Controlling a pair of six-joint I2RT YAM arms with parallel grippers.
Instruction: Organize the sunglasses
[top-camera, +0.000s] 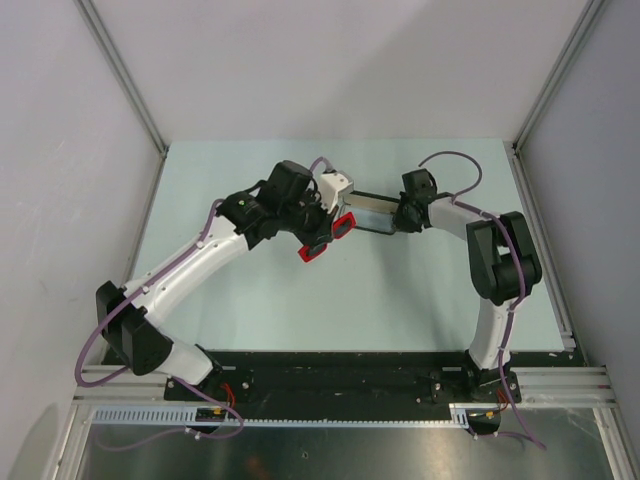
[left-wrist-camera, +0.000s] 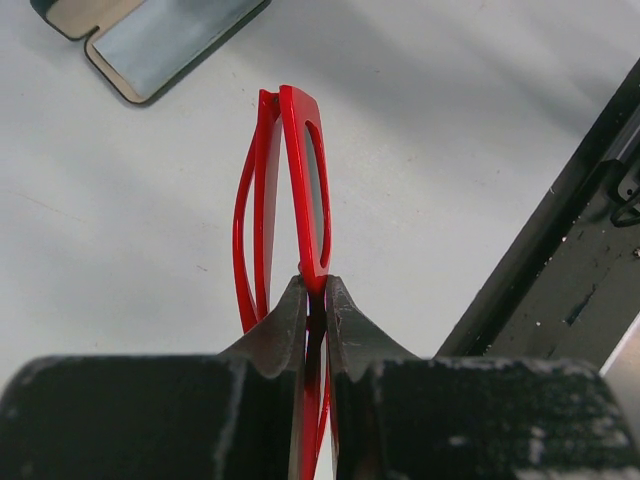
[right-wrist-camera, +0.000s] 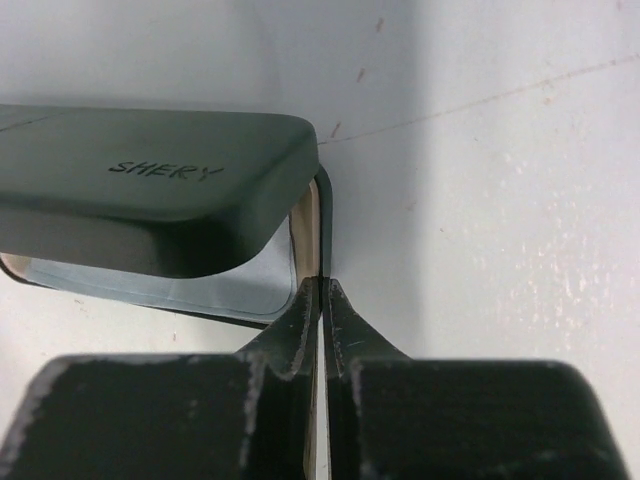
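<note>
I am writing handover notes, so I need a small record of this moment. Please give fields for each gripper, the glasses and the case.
left gripper: shut on the thin red-framed sunglasses with dark lenses, arms folded
right gripper: shut on the end rim of the black oblong rounded case
case state: open, lid raised, pale lining visible, lying on the pale green table
sunglasses and case: apart; sunglasses not yet inside

Top external: high behind the arms (top-camera: 200, 265), looking steeply down on the table (top-camera: 400, 300). Wrist views: close, along their fingers (left-wrist-camera: 285, 330); both share the case (left-wrist-camera: 150, 45), left's at 11 o'clock.
</note>
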